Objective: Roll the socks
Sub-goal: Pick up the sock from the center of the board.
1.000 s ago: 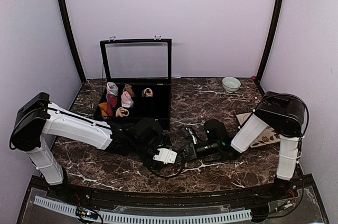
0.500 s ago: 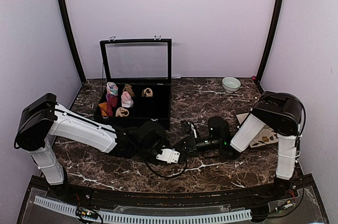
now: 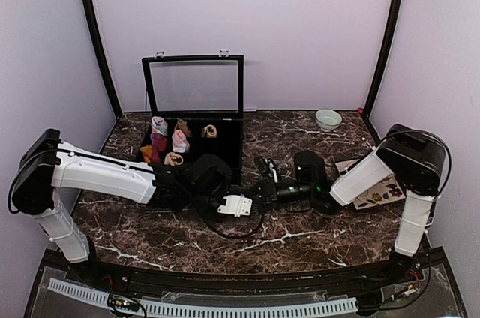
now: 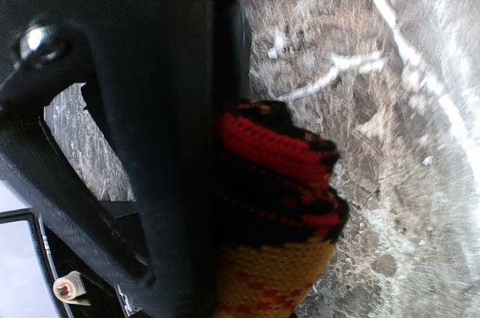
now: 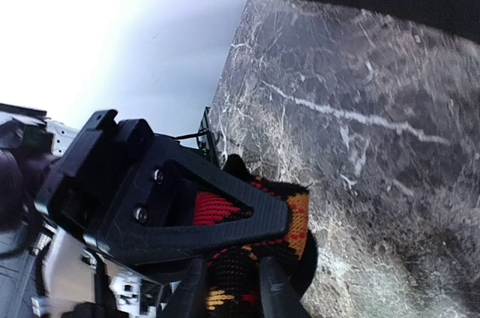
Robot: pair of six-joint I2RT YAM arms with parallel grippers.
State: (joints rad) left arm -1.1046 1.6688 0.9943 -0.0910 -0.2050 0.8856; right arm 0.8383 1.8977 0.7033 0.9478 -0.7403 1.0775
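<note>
Sock roll (image 5: 259, 220) looks done. Left gripper (image 3: 253, 199) clamped on it; right gripper (image 5: 232, 273) narrow around its end, grip unclear. Next likely: right releases, left carries it off.

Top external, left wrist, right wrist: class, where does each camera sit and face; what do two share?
Top external: above and behind the arms, looking down on the dark marble table; both show.
Left wrist: on that wrist, facing the black, red and yellow knit sock; own finger shows.
Right wrist: on that wrist, facing the same sock, shared; own fingers show.
</note>
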